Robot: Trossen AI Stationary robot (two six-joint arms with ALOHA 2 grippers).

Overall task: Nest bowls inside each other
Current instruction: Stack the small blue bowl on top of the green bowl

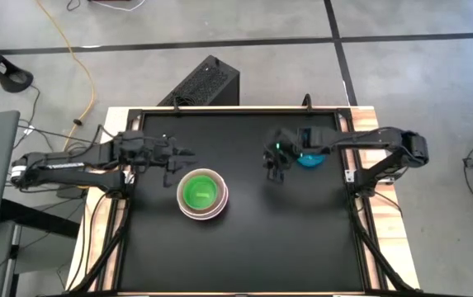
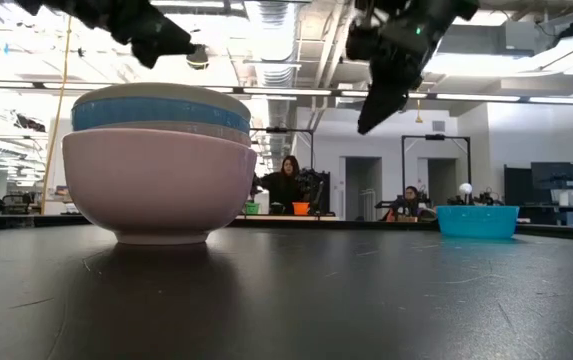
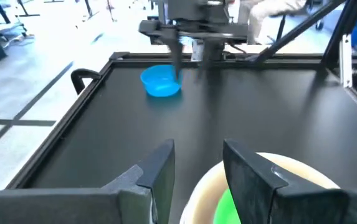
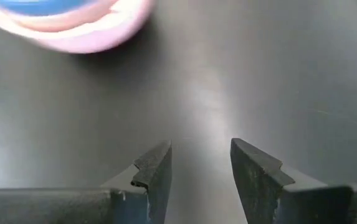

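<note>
Stack of nested bowls point(image 1: 202, 194) sits slightly left of table centre: pink bowl point(image 2: 158, 182) outermost, then a cream rim and a blue band point(image 2: 156, 112) in the low view, green bowl point(image 1: 200, 192) innermost from above. One loose light blue bowl point(image 1: 310, 158) sits apart at about 2 o'clock from the stack, toward the right side of the black table point(image 1: 244, 247), also seen in the low view point(image 2: 477, 220) and left wrist view point(image 3: 161, 81). Left gripper point(image 1: 177, 162) hovers at roughly 10 o'clock of the stack, just beside its rim, fingers point(image 3: 159, 171) apart, nothing between them. Right gripper point(image 1: 276, 167) hangs above the table just beside the light blue bowl, on its 9 o'clock side, fingers point(image 4: 156, 165) apart and empty, bare tabletop below them. Neither gripper touches a bowl.
</note>
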